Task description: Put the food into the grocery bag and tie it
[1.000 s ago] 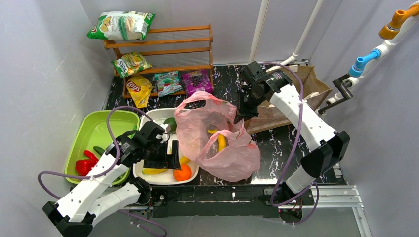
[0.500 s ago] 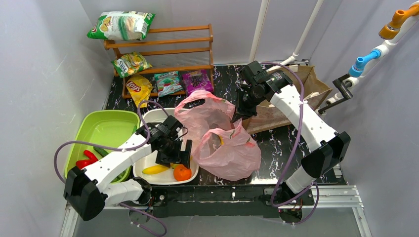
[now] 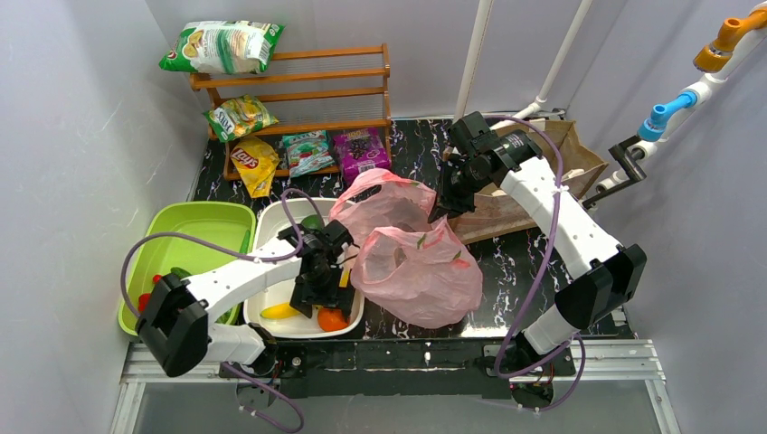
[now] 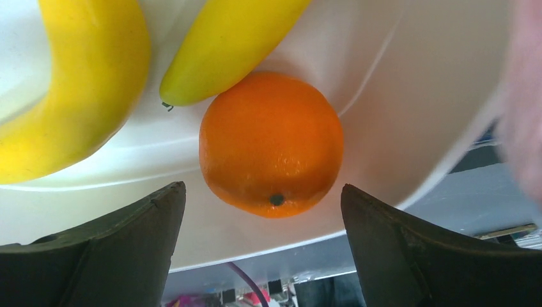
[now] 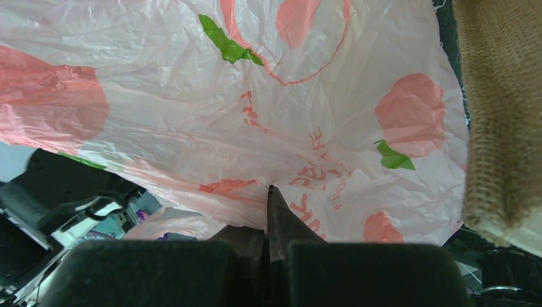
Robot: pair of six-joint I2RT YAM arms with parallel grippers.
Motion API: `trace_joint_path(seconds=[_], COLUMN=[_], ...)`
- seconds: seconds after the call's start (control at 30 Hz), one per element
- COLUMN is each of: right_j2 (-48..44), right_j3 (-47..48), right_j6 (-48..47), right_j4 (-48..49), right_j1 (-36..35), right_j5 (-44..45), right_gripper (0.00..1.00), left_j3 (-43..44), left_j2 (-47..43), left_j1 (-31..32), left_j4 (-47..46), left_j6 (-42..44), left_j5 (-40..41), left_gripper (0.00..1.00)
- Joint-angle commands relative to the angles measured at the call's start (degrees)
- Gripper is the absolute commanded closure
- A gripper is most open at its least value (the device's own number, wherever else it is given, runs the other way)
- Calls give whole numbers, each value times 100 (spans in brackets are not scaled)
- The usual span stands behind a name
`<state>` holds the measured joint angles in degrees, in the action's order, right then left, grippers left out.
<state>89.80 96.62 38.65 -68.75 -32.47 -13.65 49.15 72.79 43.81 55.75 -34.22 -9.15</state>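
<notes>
The orange [image 4: 271, 144] lies in the near right corner of the white tray [image 4: 409, 83], touching one of two yellow bananas [image 4: 70, 83]. My left gripper [image 4: 261, 189] is open and empty, its jaws wide apart on either side of the orange and just short of it. In the top view it [image 3: 327, 297] hovers over the orange [image 3: 331, 319], with one banana [image 3: 279, 311] to the left. The pink grocery bag [image 3: 418, 269] lies right of the tray [image 3: 269, 221]. My right gripper [image 5: 270, 189] is shut on the bag's upper edge [image 5: 255, 96] and holds it up [image 3: 440, 208].
A green tray [image 3: 194, 226] with red peppers [image 3: 145, 298] sits left of the white tray. A brown burlap-lined box [image 3: 543, 176] lies behind my right arm. A wooden shelf [image 3: 303, 86] with snack packets stands at the back. A green vegetable [image 3: 311, 221] lies at the tray's far end.
My left arm has moved down over the white tray to hover above the orange. The bag's mouth has folded over, hiding the banana seen inside it before. My right gripper barely moved.
</notes>
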Motion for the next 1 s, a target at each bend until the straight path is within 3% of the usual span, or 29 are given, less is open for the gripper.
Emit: trace_joint_path(seconds=[0.0,0.1,0.17,0.43,0.57,0.73,0.97], right_j2=[-144,-158,-193,-303,-370,-424,-224], right_j3=[-36,-51,-85,-230,-317,-332,16], right_j6=[-14,-41,-46,-53,-40,-33,-154], right_j4=[125,86,74,109,149,229,258], right_j1=[47,77,103,196,212,223,232], right_j5=[-96,-92,-83,-104,-95,-66,-92], right_gripper=[99,99,99,99,99,99,99], left_j3=[19,24,12,45,139,419,1328], left_j2=[396,487,497,513,260,-171,-623], left_j1=[228,290,290,286,280,278,251], left_j4=[254,241,238,243,390,897,1924], left_j6=[-132,-145,-146,-121,-153,-279,-450], left_j5=[198,230,255,267,484,930,1501], left_gripper=[10,12,18,76,81,100,100])
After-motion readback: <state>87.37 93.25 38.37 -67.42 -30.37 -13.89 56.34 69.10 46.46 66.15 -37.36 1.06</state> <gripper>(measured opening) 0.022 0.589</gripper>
